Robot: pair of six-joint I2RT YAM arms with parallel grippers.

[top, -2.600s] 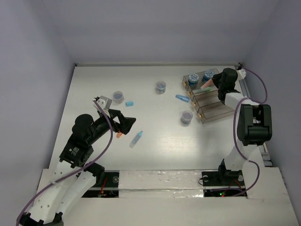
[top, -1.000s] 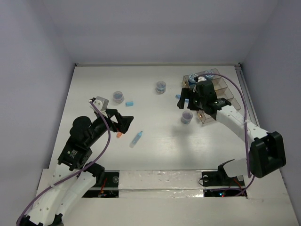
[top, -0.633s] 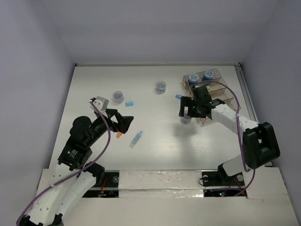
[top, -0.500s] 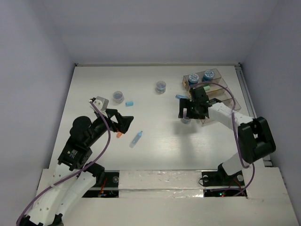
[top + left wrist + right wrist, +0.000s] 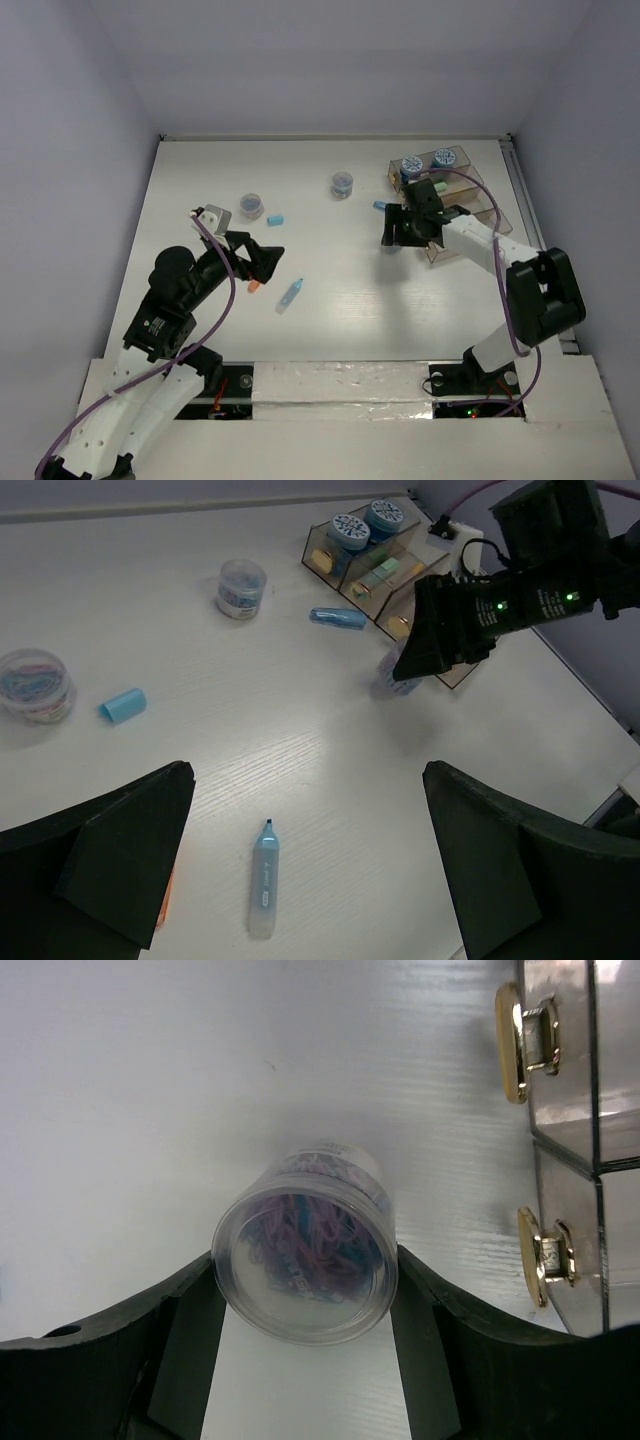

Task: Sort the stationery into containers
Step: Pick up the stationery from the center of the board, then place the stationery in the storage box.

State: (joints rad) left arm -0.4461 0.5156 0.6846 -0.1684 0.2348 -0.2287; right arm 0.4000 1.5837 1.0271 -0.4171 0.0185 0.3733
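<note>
My right gripper (image 5: 400, 234) is shut on a small clear jar (image 5: 305, 1260) of coloured clips, its fingers (image 5: 190, 1330) against both sides, just left of the clear stepped bin rack (image 5: 455, 205). The held jar shows faintly in the left wrist view (image 5: 393, 676). Two blue rolls (image 5: 410, 167) sit in the rack's far bin. Two more jars (image 5: 251, 206) (image 5: 343, 184), a light-blue cap (image 5: 276, 218), a blue stick (image 5: 383, 206), a light-blue marker (image 5: 290, 294) and an orange stick (image 5: 255, 287) lie on the table. My left gripper (image 5: 262, 262) is open and empty above the marker (image 5: 264, 890).
The rack's gold handles (image 5: 520, 1040) face the right gripper. The walls enclose the white table (image 5: 330, 320) on three sides. The right arm's cable (image 5: 490, 200) loops over the rack.
The right arm swung from the rack out to the jar on the table and closed on it; the jar has shifted slightly toward the rack. The left arm barely moved.
</note>
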